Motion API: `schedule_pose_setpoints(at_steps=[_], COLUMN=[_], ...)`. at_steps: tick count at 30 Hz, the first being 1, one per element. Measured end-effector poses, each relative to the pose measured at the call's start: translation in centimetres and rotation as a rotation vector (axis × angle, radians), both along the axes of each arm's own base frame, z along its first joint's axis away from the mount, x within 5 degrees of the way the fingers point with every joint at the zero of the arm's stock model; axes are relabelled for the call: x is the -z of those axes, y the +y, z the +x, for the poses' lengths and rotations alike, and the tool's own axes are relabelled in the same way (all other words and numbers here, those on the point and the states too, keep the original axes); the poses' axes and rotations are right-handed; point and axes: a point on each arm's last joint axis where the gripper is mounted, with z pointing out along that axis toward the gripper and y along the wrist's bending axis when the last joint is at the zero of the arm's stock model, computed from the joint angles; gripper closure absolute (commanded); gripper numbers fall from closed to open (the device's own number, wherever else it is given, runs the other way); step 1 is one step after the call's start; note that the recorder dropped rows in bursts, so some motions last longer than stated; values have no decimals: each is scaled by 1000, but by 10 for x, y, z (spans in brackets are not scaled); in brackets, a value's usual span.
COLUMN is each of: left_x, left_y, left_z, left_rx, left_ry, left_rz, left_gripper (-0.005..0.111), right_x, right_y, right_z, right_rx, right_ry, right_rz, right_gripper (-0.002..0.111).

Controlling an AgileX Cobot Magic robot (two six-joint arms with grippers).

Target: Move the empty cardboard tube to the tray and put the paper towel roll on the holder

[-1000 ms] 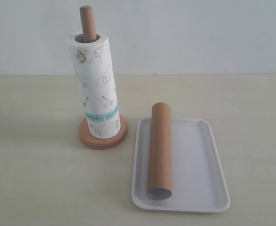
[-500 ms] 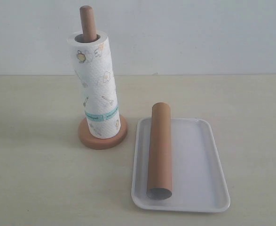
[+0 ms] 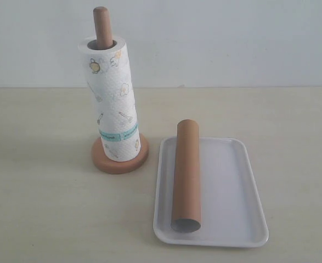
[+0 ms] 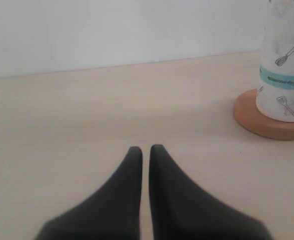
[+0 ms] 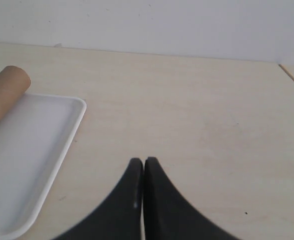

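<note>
The empty cardboard tube (image 3: 186, 175) lies lengthwise along the left side of the tray (image 3: 235, 186), and left of that the paper towel roll (image 3: 110, 104) stands upright on the holder (image 3: 101, 24), whose pole pokes out of its top. My left end effector (image 4: 145, 150), above the bench (image 3: 40, 208) near the holder's base, is narrowed to a thin slit and empty. My right end effector (image 5: 143, 162), beside the tray, is pinched closed and holds nothing.

A pale beige, faintly wood-grained table (image 3: 45, 213) fills the lower scene. Behind it rises a plain off-white wall (image 3: 232, 38), meeting it along a straight line.
</note>
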Motion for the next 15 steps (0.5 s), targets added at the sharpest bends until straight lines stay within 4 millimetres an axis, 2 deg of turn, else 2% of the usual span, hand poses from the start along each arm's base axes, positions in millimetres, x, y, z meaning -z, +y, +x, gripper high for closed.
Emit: schedule_pose_setpoints(at_steps=[15], left_x=[0], left_y=[0], left_z=[0], left_rx=[-10], left_ry=[4], left_rz=[-41], left_gripper=[102], right_x=[0], right_y=[0], right_z=[0], right_rx=[0], right_ry=[0], right_rz=[0], right_gripper=[108])
